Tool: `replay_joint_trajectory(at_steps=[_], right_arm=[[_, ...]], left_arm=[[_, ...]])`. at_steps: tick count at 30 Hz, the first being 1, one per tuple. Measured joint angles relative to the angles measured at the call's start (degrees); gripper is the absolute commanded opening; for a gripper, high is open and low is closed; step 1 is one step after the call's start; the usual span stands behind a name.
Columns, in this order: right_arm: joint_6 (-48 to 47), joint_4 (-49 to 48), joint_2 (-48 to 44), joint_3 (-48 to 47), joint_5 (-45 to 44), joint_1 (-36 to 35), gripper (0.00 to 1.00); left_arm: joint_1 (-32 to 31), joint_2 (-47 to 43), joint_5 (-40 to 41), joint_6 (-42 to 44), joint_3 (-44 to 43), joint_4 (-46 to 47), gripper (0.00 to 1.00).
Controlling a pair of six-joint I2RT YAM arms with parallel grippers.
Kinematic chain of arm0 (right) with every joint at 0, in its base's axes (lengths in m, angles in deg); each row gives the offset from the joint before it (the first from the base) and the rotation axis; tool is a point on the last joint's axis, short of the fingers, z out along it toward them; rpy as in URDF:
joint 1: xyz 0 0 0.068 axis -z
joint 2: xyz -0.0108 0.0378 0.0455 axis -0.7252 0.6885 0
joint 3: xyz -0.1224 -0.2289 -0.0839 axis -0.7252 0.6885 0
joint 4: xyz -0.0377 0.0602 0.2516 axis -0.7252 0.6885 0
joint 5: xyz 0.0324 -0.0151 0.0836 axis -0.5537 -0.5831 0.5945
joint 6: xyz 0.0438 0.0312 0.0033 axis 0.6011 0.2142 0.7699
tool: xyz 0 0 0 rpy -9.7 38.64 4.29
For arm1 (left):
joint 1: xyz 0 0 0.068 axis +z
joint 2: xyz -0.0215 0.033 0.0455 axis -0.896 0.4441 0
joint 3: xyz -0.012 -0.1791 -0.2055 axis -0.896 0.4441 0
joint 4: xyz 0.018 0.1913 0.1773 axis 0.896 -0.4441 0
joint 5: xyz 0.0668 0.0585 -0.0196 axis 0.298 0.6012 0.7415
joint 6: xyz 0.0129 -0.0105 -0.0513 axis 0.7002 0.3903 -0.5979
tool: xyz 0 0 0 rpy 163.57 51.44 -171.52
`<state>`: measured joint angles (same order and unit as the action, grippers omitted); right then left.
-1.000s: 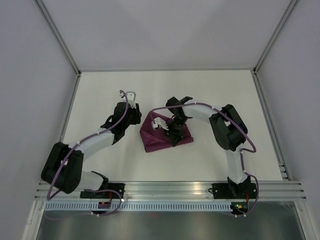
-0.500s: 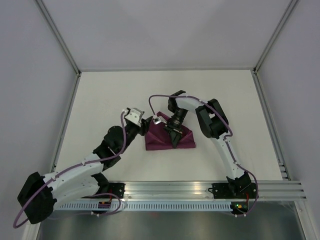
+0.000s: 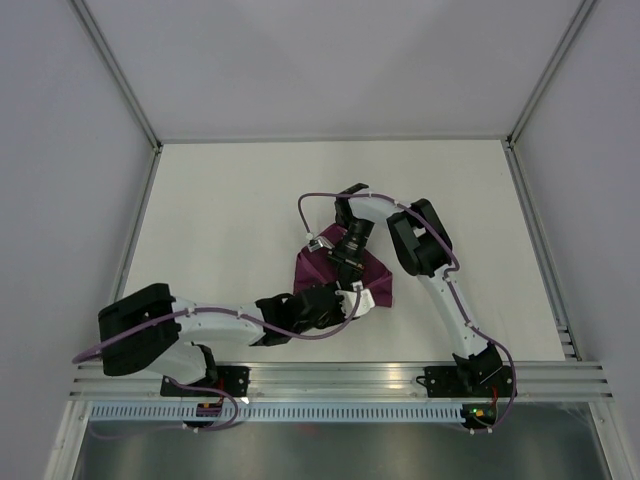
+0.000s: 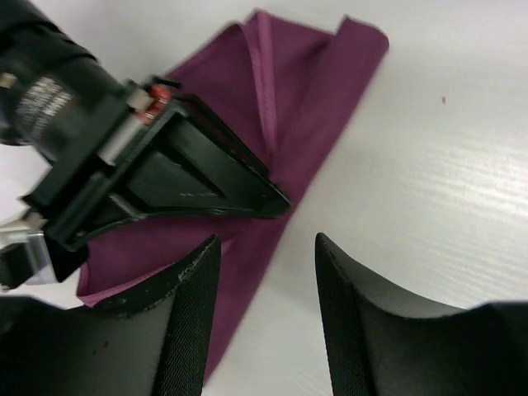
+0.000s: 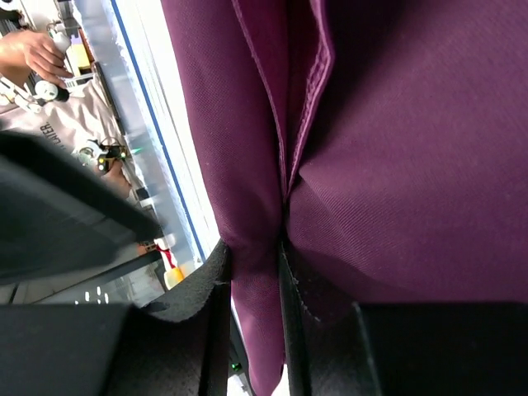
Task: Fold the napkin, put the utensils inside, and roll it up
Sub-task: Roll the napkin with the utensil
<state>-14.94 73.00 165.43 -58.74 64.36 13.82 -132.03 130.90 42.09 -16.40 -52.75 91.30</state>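
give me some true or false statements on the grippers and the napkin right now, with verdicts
1. The right gripper pinches a fold of the napkin. True.
2. The left gripper holds the napkin. False: its jaws stand open with nothing between them.
3. The napkin is spread flat in one layer. False: it is folded, with layers overlapping.
4. The napkin rests on the white table. True.
5. Utensils lie on the napkin. False: none shows in any view.
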Motion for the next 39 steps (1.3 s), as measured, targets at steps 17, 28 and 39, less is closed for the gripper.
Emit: replay_joint_trajectory(at_steps=[17,28,39], right_arm=[[0.83,-0.04,1.03,-0.90,-0.83,0.07,0.02],[0.81,-0.04,1.03,-0.90,-0.85,0.07,0.01],[0.02,-0.15,-0.04,-0.22,-1.07,1.25,0.39]], left_arm=[[-0.57,9.66,-0.42,8.63,-1.09,-0.46,0.60],[-0.57,15.54,2.82,13.64,-3.78,4.07,0.45],[-0.37,17.11,0.24,14.43,-9.33,-5.35,0.02]])
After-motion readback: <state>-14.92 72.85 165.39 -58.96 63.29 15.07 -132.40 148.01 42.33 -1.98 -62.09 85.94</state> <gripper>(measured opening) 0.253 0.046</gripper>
